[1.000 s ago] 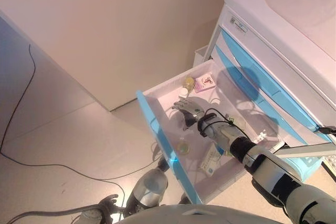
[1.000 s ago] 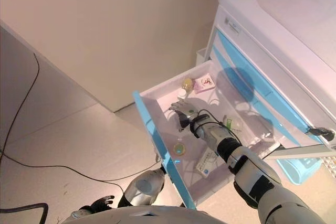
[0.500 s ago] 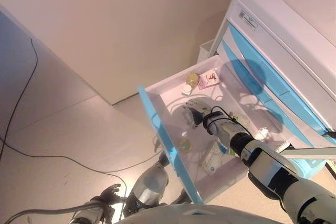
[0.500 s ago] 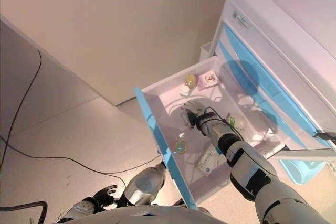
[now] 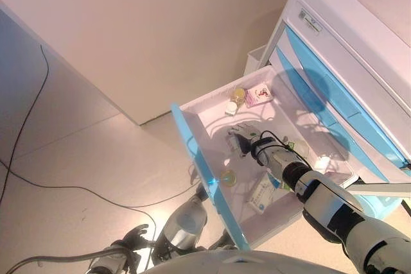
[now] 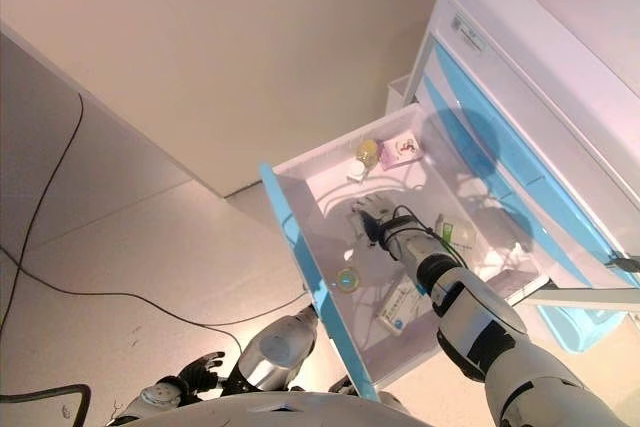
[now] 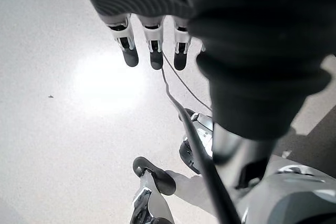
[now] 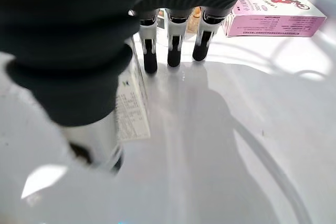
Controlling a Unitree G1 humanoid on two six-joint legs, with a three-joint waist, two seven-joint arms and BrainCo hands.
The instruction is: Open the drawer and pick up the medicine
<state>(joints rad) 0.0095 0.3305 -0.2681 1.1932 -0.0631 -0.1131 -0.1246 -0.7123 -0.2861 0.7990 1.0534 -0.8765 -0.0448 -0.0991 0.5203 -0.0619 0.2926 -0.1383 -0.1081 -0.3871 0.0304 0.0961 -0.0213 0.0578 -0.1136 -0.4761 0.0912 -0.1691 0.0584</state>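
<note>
White labelled medicine box (image 8: pixel 132 109) beside right hand (image 8: pixel 173 45); drawer (image 5: pixel 212 178) open

Light bright, warm-pink across both eye views; wall (image 5: pixel 160 30) evenly lit, no hard hotspot there. Floor (image 5: pixel 64 158) glossy, faint sheen near the wall's base. Open drawer (image 5: pixel 257 158) translucent white, washed pale by overhead light; its blue front edge (image 5: pixel 205 171) glows. Soft grey shadow lies on the cabinet's blue drawer fronts (image 5: pixel 321 88). In the left wrist view a strong round glare patch sits on the floor (image 7: pixel 107 82); the left hand (image 7: pixel 152 45) reads dark against it. In the right wrist view the right hand (image 8: pixel 173 40) throws a broad soft shadow over the drawer bottom (image 8: pixel 220 129); nearest dark cover is blurred, the pink box (image 8: pixel 273 14) fairly sharp.
</note>
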